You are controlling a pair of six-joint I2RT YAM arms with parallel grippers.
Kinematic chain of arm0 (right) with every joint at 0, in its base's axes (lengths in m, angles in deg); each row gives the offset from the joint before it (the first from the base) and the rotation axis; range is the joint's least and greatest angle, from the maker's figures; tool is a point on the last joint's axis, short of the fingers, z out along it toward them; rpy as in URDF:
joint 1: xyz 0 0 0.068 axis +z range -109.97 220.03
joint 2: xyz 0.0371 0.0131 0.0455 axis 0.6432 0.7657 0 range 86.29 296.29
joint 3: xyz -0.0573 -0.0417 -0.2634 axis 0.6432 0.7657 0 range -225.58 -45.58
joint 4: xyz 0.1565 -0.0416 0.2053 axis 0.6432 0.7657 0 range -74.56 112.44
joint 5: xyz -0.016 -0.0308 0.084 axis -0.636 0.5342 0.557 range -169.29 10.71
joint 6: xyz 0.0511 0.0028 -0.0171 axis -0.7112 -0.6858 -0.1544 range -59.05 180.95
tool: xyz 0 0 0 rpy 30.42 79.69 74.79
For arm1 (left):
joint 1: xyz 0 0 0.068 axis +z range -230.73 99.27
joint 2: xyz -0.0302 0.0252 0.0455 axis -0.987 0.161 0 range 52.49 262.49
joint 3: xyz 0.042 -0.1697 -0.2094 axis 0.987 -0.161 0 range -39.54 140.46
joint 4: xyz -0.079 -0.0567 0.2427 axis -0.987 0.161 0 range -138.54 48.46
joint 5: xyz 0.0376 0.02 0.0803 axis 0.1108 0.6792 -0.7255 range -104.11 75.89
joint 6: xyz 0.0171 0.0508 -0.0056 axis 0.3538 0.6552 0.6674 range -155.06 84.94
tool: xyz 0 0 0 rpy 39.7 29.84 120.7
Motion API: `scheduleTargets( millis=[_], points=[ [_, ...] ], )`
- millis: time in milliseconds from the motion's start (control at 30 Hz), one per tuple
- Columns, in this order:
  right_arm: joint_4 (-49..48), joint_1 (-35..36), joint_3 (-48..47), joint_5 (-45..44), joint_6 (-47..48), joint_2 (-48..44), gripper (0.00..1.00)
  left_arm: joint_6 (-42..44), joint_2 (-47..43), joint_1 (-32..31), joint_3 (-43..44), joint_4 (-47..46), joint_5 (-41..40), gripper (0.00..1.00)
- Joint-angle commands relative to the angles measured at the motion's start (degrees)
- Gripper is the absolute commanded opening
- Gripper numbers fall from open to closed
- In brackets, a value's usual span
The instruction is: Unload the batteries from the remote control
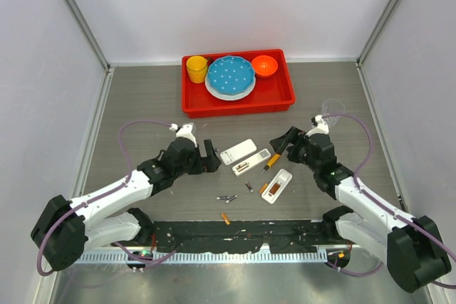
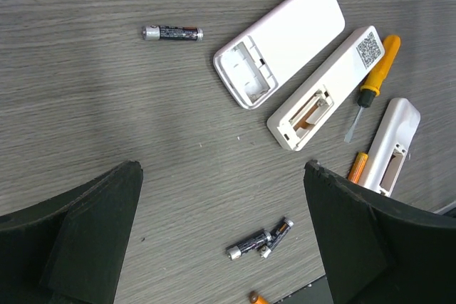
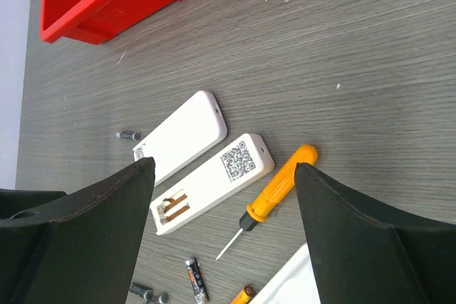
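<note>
Three white remote pieces lie mid-table: one with an empty compartment [image 2: 280, 42], one with a QR label and an open compartment [image 2: 330, 89] [image 3: 214, 183], and one on the right [image 1: 276, 185]. Loose batteries lie on the table: one apart [image 2: 172, 33], a touching pair [image 2: 258, 241], one dark [image 3: 197, 280], and orange ones [image 2: 358, 166] [image 1: 226, 218]. My left gripper [image 2: 221, 169] is open and empty, above the table left of the remotes [image 1: 211, 154]. My right gripper [image 3: 224, 169] is open and empty, above the orange-handled screwdriver [image 3: 278, 189] [image 1: 283, 140].
A red tray [image 1: 285, 97] stands at the back with a yellow cup [image 1: 197, 68], a blue plate [image 1: 230, 75] and an orange bowl [image 1: 264, 65]. A black rail [image 1: 235, 231] runs along the near edge. Grey walls close in the left and right sides.
</note>
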Motion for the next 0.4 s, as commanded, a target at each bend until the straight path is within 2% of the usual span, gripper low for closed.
scheduleTargets(
  millis=[0, 133, 233, 367],
  points=[
    [4.48, 0.09, -2.40, -3.32, 3.26, -4.59, 0.85, 3.76, -0.98, 0.25, 0.86, -2.95, 0.08, 1.00],
    [10.79, 0.00, -2.66, -8.69, 6.16, -9.16, 0.85, 8.77, -2.65, 0.07, 4.28, 4.22, -4.47, 1.00],
    [13.88, 0.09, -3.89, -14.92, 8.45, -12.24, 0.86, 12.19, -4.49, 0.07, 7.44, 8.81, -10.80, 1.00],
    [9.86, 0.09, -1.80, -22.84, 12.57, -17.95, 0.89, 17.13, -8.36, 0.07, 6.31, 6.90, -14.67, 1.00]
  ],
)
